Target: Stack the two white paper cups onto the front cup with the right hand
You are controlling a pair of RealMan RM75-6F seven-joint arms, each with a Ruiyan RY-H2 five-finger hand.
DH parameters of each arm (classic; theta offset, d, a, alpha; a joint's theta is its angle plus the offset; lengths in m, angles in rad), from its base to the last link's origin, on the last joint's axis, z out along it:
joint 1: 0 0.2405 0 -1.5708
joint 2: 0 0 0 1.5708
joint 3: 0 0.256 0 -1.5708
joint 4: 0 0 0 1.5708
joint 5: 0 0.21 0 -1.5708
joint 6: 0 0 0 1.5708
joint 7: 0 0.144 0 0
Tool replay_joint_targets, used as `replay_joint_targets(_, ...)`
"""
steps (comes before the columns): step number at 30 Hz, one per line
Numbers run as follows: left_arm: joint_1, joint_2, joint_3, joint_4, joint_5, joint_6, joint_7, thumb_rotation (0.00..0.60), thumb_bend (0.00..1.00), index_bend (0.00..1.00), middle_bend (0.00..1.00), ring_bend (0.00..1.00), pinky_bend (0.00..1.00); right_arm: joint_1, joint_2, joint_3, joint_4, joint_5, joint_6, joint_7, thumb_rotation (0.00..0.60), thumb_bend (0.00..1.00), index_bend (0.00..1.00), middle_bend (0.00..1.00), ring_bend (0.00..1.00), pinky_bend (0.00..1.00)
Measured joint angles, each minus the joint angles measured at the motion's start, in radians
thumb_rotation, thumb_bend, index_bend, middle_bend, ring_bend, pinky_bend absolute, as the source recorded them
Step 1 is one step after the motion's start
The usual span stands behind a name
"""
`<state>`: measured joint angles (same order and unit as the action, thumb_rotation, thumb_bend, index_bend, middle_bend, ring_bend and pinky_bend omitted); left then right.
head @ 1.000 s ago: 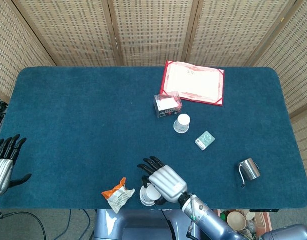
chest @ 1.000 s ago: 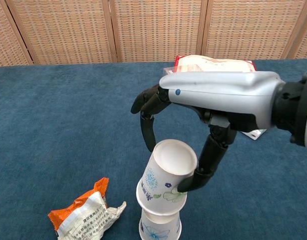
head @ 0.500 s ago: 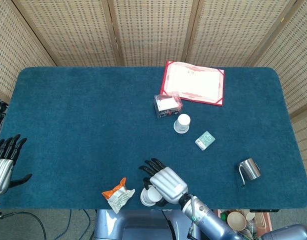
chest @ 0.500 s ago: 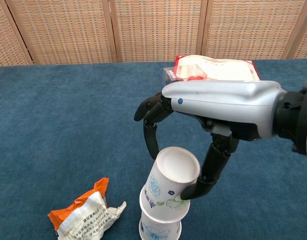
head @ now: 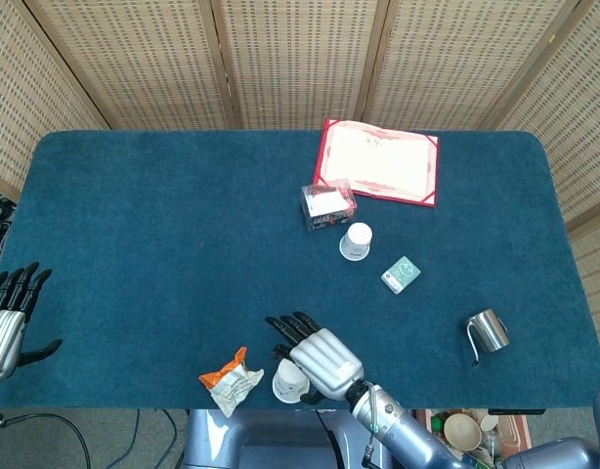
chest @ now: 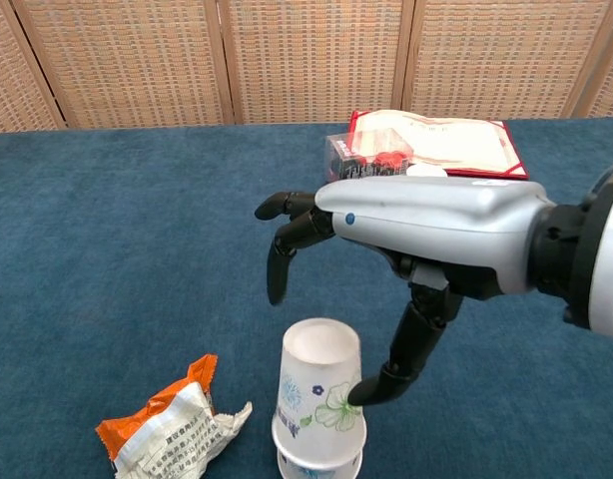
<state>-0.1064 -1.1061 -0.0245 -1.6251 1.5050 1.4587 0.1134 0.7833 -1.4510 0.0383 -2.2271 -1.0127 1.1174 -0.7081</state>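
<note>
Desk (head: pixel 163 244) in blue felt carries everything. Right robot hand (chest: pixel 386 235) hovers spread over the stacked paper cups (chest: pixel 316 404) at the front edge, thumb touching the top one; left robot hand (head: pixel 7 318) idles open. Third white paper cup (head: pixel 356 241) sits mid-desk, snack wrapper (chest: pixel 172 424) beside the stack.

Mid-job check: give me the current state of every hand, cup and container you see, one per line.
right hand: fingers spread over the cup stack, thumb tip at its side
left hand: open, idle at the table edge
cup stack: upright, top cup nested in front cup
far paper cup: upright, alone, not yet stacked
snack wrapper: crumpled, lying flat
metal mug: lying on its side
clear box: resting on the table
</note>
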Motion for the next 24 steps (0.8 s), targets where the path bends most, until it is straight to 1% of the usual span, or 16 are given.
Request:
replay_joint_targets(8,0.001,0.000,0.000,0.000,0.001,0.002,0.001,0.600,0.17,0.00,0.00,0.00,0.00,-0.006,-0.004,-0.002,0.013,-0.014,0.014,0.009,0.600,0.06,0.27,0.00,0.00,0.00)
replay_joint_targets(13,0.001,-0.001,0.000,0.001,0.001,0.003,0.000,0.600,0.16,0.00,0.00,0.00,0.00,-0.013,0.011,0.001,0.021,-0.014,0.028,0.013,0.600,0.06,0.27,0.00,0.00,0.00)
replay_joint_targets(18,0.001,-0.002,0.000,0.001,0.002,0.003,0.001,0.600,0.16,0.00,0.00,0.00,0.00,-0.022,0.048,0.022,0.041,-0.019,0.053,0.030,0.600,0.06,0.27,0.00,0.00,0.00)
replay_joint_targets(24,0.001,-0.005,0.000,0.001,0.003,0.004,0.007,0.600,0.17,0.00,0.00,0.00,0.00,-0.036,0.082,0.058,0.110,-0.017,0.091,0.051,0.600,0.06,0.25,0.00,0.00,0.00)
